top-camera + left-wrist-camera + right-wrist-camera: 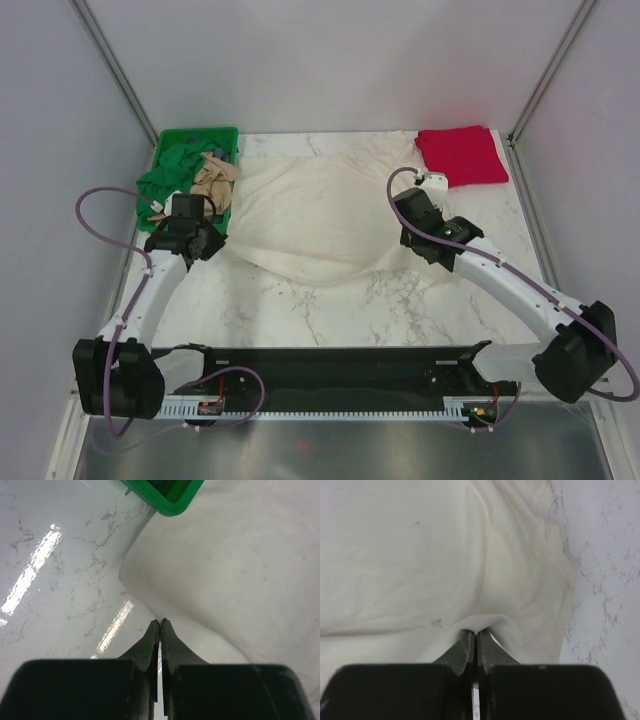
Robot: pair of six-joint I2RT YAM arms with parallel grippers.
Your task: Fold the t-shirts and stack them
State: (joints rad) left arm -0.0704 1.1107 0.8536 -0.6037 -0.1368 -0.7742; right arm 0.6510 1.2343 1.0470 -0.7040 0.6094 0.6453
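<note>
A large cream-white t-shirt (pixel 315 215) lies spread across the middle of the marble table. My left gripper (pixel 212 243) is shut at its near left edge; in the left wrist view the closed tips (pixel 160 622) pinch the hem of the shirt (pixel 240 570). My right gripper (pixel 405 222) is shut at its right side; in the right wrist view the tips (pixel 476 631) pinch a raised fold of the shirt (pixel 420 555). A folded bright red t-shirt (pixel 462 155) lies at the back right. A dark green shirt (pixel 165 180) and a tan shirt (pixel 212 180) hang out of the crate.
A green plastic crate (pixel 190 138) stands at the back left; its corner shows in the left wrist view (pixel 170 502). Bare marble table (pixel 330 310) lies in front of the cream shirt. Grey walls close in the left, right and back.
</note>
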